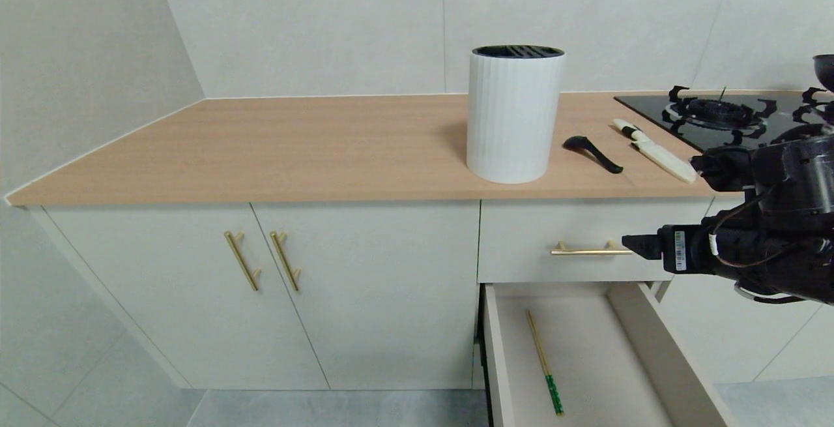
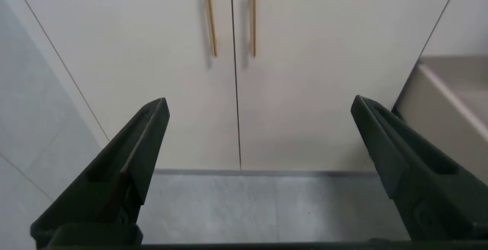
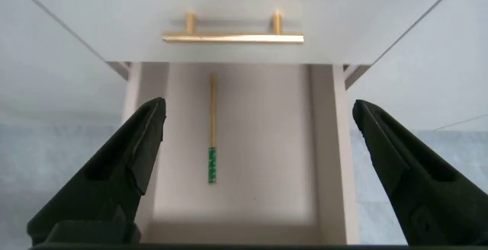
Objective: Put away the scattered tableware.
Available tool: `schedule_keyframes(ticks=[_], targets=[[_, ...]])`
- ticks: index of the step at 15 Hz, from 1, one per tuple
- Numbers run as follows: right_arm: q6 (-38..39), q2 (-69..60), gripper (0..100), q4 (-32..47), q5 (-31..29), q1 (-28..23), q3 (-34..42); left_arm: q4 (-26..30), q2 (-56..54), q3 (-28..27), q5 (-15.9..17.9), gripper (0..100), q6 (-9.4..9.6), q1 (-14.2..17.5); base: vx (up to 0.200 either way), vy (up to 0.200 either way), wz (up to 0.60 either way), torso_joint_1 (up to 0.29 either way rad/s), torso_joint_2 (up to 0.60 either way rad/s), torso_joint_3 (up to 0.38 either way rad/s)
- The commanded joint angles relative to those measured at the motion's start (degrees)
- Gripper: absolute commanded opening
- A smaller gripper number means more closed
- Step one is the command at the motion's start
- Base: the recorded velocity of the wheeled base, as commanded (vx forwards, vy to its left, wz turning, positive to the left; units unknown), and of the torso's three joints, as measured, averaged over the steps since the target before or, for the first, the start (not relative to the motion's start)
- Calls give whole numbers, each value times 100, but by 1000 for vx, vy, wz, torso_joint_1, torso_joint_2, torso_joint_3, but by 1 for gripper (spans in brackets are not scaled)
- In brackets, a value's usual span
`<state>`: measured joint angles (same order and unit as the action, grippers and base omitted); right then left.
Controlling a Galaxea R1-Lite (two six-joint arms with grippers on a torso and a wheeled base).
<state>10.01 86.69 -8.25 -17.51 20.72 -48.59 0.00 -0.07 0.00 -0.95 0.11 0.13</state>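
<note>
Right gripper (image 1: 668,206) spread wide, empty, head view's right edge; pale bamboo chopstick (image 1: 545,362), green-patterned end, lies in open drawer (image 1: 658,342), lower right. Left wrist view: left gripper (image 2: 259,175) wide apart, empty. Right wrist view: chopstick (image 3: 212,132) centre frame, lengthwise.

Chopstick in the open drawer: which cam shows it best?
Right wrist view: the chopstick lies whole, seen from above the drawer. Head view catches it obliquely, low in frame. Left wrist view faces the cabinet doors.
</note>
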Motion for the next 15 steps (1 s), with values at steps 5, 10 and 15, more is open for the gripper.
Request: schedule_keyframes(ticks=[5, 10, 15], targets=[[1, 59, 100, -10, 2, 2, 25, 0, 7, 0, -2, 100, -2, 4, 0, 0, 0, 192, -471, -288], [-8, 68, 100, -10, 10, 11, 25, 0, 7, 0, -2, 100, 7, 4, 0, 0, 0, 224, -495, -288], [-16, 762, 100, -757, 2, -235, -115, 0, 7, 0, -2, 100, 7, 4, 0, 0, 0, 81, -176, -96]])
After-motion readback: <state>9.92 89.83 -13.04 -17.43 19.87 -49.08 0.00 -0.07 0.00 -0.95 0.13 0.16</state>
